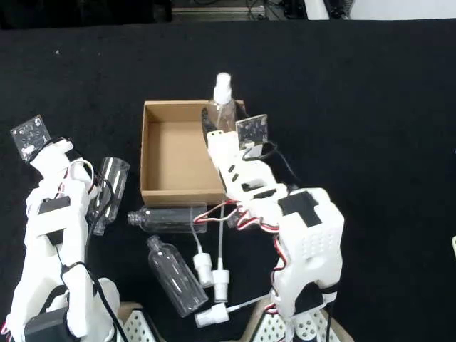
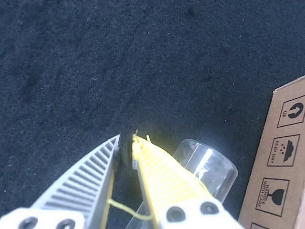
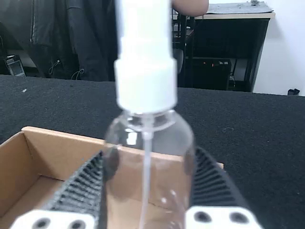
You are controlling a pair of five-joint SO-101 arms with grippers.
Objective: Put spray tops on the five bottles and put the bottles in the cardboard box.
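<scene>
Nearest us on the desk (image 1: pixel 370 107), three loose spray tops (image 1: pixel 219 279) lie beside two uncapped bottles (image 1: pixel 174 276). Farther out, the left gripper (image 2: pixel 126 139) hovers with its fingers parted by a narrow gap. It holds nothing and sits just beside a third bare bottle (image 2: pixel 207 164). Beyond, the right gripper (image 3: pixel 150 155) is opening around the upright capped bottle (image 1: pixel 222 107) over the cardboard box (image 1: pixel 146 149), near its far corner on that arm's side. We judge placing is the step in hand: lower straight, keep clear of the wall, release once the base rests.
</scene>
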